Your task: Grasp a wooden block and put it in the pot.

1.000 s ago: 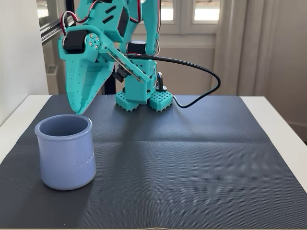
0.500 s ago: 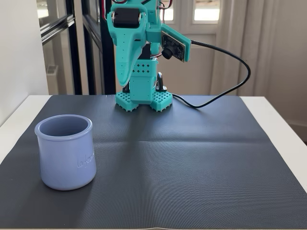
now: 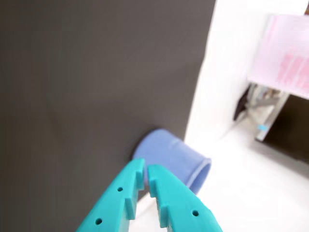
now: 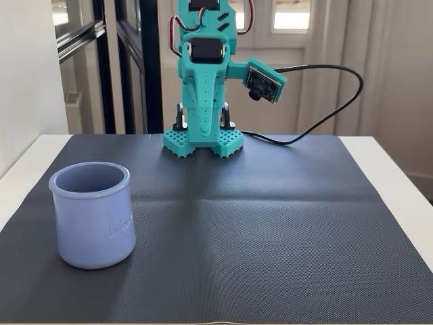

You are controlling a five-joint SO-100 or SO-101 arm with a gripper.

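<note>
The pale lavender-blue pot (image 4: pixel 91 217) stands upright at the front left of the dark mat (image 4: pixel 270 223) in the fixed view. The wrist view is tilted and shows the pot (image 3: pixel 176 155) just beyond my fingertips. My teal gripper (image 3: pixel 145 167) has its jaws together with nothing between them. In the fixed view the arm (image 4: pixel 203 101) is folded up at the back of the mat, far from the pot. The red wooden block shows in neither view.
The mat lies on a white table (image 4: pixel 399 169). A black cable (image 4: pixel 325 101) loops from the wrist camera (image 4: pixel 262 84) down to the mat's back edge. A pale pink box (image 3: pixel 285 53) and clutter stand off the table in the wrist view.
</note>
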